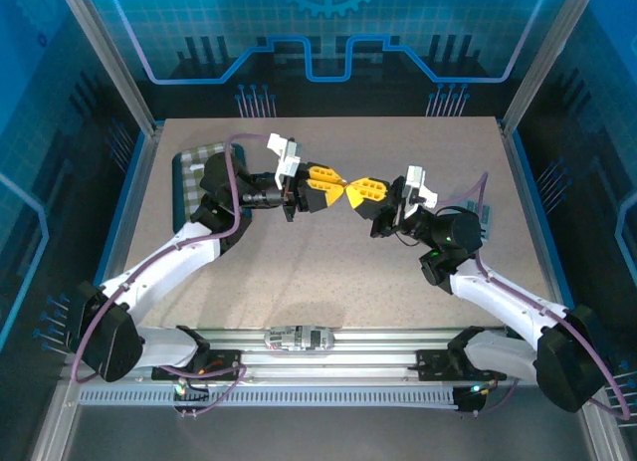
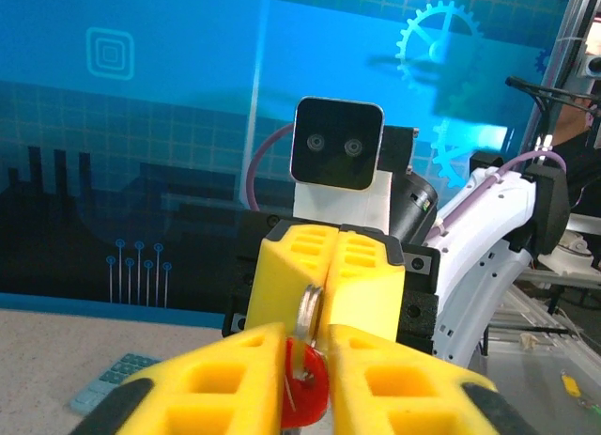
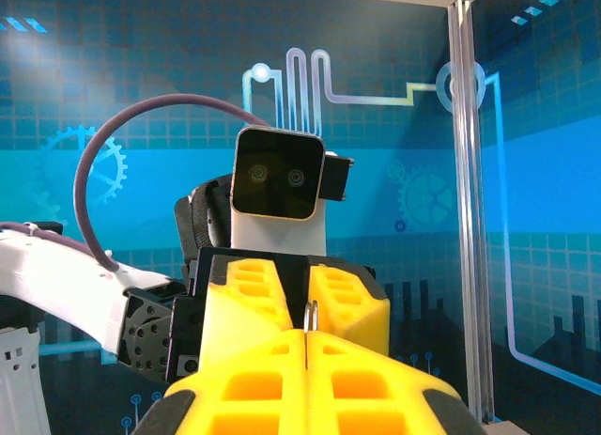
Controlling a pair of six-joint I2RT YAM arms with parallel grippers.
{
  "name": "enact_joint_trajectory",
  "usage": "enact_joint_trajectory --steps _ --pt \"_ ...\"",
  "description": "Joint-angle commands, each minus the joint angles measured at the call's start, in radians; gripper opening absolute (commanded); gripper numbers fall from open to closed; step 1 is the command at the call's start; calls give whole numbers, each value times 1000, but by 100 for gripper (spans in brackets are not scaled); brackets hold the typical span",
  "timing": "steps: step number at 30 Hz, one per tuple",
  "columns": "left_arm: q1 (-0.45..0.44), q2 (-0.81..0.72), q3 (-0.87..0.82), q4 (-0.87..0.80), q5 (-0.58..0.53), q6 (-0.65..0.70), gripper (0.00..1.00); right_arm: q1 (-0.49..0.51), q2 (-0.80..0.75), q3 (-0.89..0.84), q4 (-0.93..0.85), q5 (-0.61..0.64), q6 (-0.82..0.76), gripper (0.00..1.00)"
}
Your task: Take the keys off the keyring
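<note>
- Because the two claws meet tip to tip in the air over the middle of the table [image 1: 328,272], anything that slips out would drop. It could bounce off to a spot that is hard to reach.
- If the left claw [image 1: 336,184] pulls before it has a firm hold, the keyring [image 2: 300,397] could slide out. Its red tag [image 2: 308,411] looks small and smooth.
- If both claws pull straight apart, the key [image 2: 307,313] may jam on the ring, or the thin ring may bend. I think the key has to be turned along the ring to come free.
- Both things are tiny next to the fat yellow fingers [image 2: 216,379], so one small wrong move could knock them loose.
- The right claw [image 1: 356,189] is closed tight. A small grey metal bit sticks out from between its tips. I take it to be the key, but it is seen from the edge, so I am not sure.
- The left claw is nearly closed. Its fingers sit close on the left and right of the red tag, which hangs just under the key. I cannot tell if they squeeze the tag yet or if a small gap is left.
</note>
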Motion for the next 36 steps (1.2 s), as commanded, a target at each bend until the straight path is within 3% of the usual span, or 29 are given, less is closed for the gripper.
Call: enact_joint_trajectory --steps 1,8,18,21,22,24,27,31,34,36 --pt "-5 8 36 -15 28 12 18 -10 -16 37 9 -17 -12 0" --pt "-7 9 50 -61 42 55 0 -10 -22 37 -7 -33 -22 0" --pt "-7 -8 35 -63 15 81 0 -9 -58 46 -83 -33 -71 0" --pt "-7 -15 24 -64 -8 98 0 -11 -82 40 -127 -19 -95 7" --pt "-6 -17 19 -65 -18 101 0 -12 -97 38 -151 -5 -103 15" --pt "-2 -17 17 -66 -24 103 0 -16 -131 27 -208 42 -124 32" --pt "5 -19 6 -42 -44 100 0 -26 -195 8 -316 106 -169 41" --pt "7 -19 -6 -7 -61 94 0 -34 -282 51 -601 191 -192 41" --pt "6 -17 -20 26 -72 91 0 -37 -298 120 -810 176 -185 37" --pt "7 -13 -30 53 -78 89 0 -38 -291 135 -851 134 -188 33"
